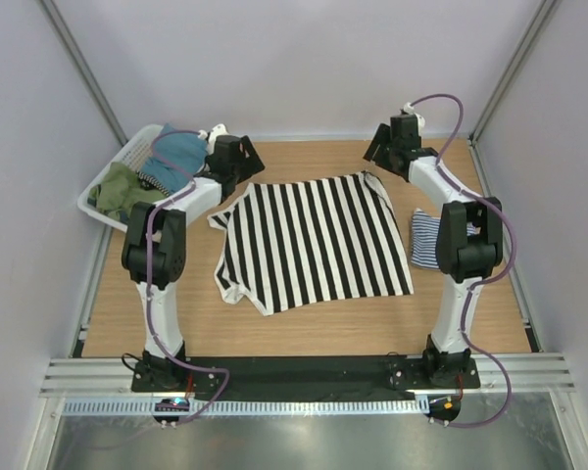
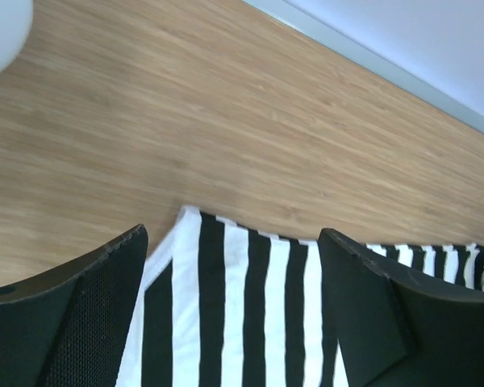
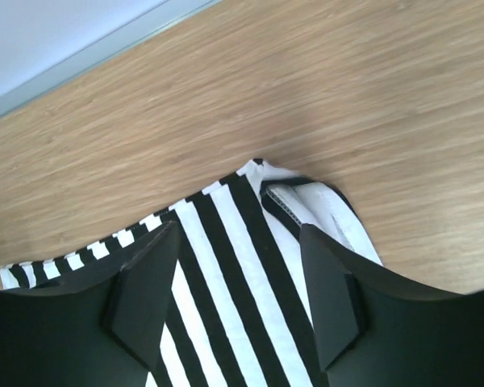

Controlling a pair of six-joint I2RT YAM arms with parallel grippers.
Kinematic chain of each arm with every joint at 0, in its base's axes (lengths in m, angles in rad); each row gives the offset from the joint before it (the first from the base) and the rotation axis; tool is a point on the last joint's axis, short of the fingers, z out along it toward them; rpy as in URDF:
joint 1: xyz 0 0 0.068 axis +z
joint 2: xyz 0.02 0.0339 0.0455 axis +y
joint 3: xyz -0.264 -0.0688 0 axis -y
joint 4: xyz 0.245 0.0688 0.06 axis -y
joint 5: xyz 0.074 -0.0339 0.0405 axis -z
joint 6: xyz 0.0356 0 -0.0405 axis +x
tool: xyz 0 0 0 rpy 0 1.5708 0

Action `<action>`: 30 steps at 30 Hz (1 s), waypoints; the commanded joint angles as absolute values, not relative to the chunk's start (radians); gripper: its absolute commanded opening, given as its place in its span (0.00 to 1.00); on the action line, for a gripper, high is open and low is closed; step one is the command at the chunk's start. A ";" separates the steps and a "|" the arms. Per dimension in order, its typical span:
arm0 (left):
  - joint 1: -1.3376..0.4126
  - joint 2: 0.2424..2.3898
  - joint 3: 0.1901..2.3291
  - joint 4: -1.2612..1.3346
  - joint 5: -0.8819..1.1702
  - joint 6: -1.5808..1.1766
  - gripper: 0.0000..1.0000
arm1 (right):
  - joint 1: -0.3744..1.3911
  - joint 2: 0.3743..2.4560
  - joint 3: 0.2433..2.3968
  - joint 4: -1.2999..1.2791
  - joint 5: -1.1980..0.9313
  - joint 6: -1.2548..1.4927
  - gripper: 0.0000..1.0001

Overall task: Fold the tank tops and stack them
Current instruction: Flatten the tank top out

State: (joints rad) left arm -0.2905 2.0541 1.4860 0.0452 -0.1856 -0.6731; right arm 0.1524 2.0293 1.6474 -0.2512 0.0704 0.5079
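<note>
The broad black-and-white striped tank top (image 1: 314,240) lies spread flat in the middle of the table. My left gripper (image 2: 234,282) hangs open over its far left corner (image 2: 195,218), with the cloth lying flat below the fingers. My right gripper (image 3: 238,274) is open above the far right corner, where a hem (image 3: 306,205) is turned over. In the top view the left gripper (image 1: 237,174) and the right gripper (image 1: 380,155) stand at the garment's far edge. A thin-striped navy-and-white tank top (image 1: 424,238) lies folded at the right, partly hidden by the right arm.
A white slatted basket (image 1: 106,181) holding green and teal clothes stands at the back left. Bare wood table (image 1: 314,157) runs behind the garment up to the back wall. Metal frame posts rise at both back corners.
</note>
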 commanded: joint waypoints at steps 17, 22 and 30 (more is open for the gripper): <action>-0.313 1.690 1.233 -0.390 -0.426 -0.600 0.51 | 0.147 1.335 0.933 -0.233 0.014 0.500 0.38; -0.279 1.761 1.258 -0.426 -0.419 -0.606 0.49 | 0.147 1.250 0.835 -0.247 -0.027 0.488 0.38; -0.244 1.853 1.256 -0.439 -0.423 -0.609 0.51 | 0.149 1.224 0.721 -0.261 -0.037 0.499 0.38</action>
